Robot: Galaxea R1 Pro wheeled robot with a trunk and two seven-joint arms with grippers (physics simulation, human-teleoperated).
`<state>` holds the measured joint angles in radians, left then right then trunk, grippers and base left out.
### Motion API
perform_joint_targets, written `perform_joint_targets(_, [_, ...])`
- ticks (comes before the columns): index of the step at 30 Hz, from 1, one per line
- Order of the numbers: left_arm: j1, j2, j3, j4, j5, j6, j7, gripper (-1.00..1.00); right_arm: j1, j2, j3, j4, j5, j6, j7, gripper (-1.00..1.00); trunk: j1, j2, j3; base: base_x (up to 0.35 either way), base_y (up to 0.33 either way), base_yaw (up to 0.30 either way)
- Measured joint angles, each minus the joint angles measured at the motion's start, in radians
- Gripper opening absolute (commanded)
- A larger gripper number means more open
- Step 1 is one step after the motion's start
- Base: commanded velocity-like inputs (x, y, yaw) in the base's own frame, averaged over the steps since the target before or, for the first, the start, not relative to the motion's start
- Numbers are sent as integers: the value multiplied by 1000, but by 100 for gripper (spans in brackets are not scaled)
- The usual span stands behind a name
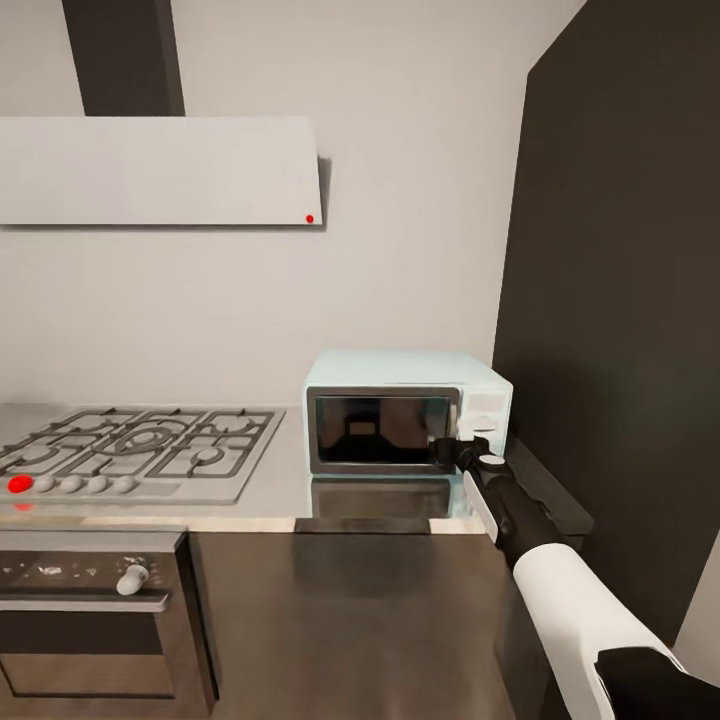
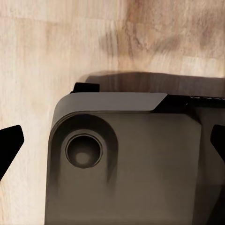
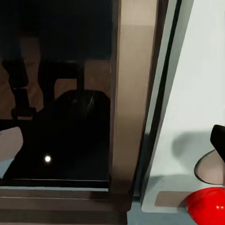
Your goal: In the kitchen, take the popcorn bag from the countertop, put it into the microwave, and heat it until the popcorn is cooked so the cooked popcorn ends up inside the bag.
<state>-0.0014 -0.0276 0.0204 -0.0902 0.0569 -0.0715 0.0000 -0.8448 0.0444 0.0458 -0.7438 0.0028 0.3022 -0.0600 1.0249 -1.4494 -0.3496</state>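
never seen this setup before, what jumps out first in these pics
The mint-blue microwave stands on the steel countertop against the grey wall, its dark glass door shut. The right gripper on its white-and-black arm reaches to the door's right edge by the white knob panel. To the left lies a gas hob with one red knob.

Gas hob (image 1: pixel 140 448) sits on the left with a row of knobs along its near edge, one red. Built-in oven (image 1: pixel 95 625) right below it. White extractor hood (image 1: pixel 160 170) on the wall above, tall dark cabinet (image 1: pixel 620 300) far right.
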Motion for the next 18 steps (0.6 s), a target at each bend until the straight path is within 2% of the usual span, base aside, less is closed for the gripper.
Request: perform_joint_targets(18, [0,0,1,0,0,0,1,100,0,-3,-3,1,1,1,-6,100,0,0,0,1,0,0])
